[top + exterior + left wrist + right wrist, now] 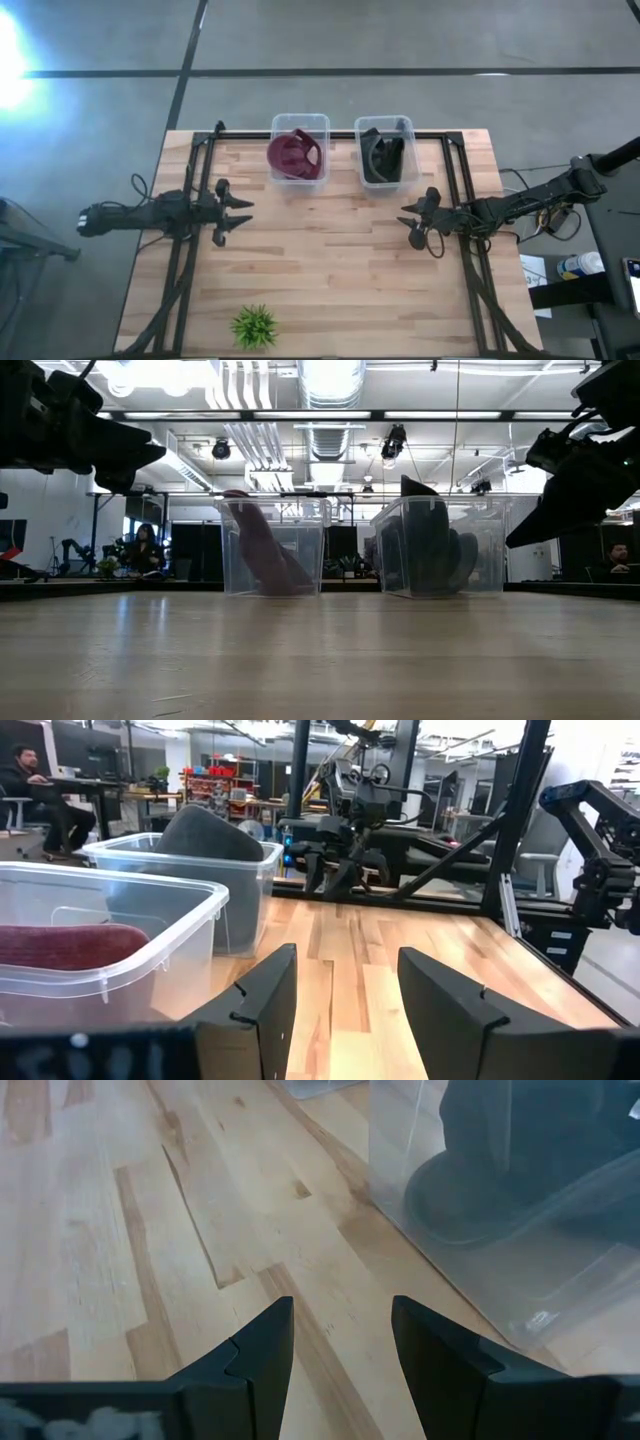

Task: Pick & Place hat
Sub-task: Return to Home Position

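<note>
A maroon hat (pixel 293 154) lies inside the left clear bin (pixel 299 121) at the table's far side; in the left wrist view the hat (pixel 70 944) shows red through the bin wall. A dark grey hat (pixel 382 156) sits in the right clear bin (pixel 386 124), also visible in the low view (pixel 430 550) and the right wrist view (pixel 520 1160). My left gripper (pixel 238 218) hovers open over the table's left part, empty. My right gripper (pixel 412 224) hovers open at the right, near the dark hat's bin, empty.
A small green plant (pixel 254 326) stands at the table's near edge, left of centre. Black frame rails (pixel 200 170) run along the table's left and right sides. Bare wood (pixel 330 260) lies between the two grippers. People sit in the room beyond the table.
</note>
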`<state>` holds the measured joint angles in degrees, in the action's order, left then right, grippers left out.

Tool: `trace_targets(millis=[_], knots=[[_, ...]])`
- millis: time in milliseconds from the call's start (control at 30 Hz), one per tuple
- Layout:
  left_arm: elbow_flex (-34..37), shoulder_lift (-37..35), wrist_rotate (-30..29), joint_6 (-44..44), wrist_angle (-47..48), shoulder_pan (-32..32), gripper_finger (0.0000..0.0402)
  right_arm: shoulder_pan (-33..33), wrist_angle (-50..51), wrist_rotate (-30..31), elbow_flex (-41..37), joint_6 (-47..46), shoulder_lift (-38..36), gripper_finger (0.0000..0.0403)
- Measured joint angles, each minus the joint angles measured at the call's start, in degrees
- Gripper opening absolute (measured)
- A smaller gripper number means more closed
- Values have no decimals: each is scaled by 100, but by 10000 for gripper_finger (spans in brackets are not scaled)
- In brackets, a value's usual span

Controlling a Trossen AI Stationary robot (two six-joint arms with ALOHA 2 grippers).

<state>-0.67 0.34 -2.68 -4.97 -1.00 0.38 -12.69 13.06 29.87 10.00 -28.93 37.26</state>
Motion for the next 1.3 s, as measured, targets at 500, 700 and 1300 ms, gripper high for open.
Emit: trace_targets(millis=[500,700,1300], knots=[[4,0,-23,1,-43,-2,169,-45,-18,150,7,18,-5,166],[4,0,-22,0,-46,-7,169,-44,-7,126,7,-13,-59,166],[4,0,-19,2,-50,-2,169,616,-471,-2140,11,2721,-3075,166]])
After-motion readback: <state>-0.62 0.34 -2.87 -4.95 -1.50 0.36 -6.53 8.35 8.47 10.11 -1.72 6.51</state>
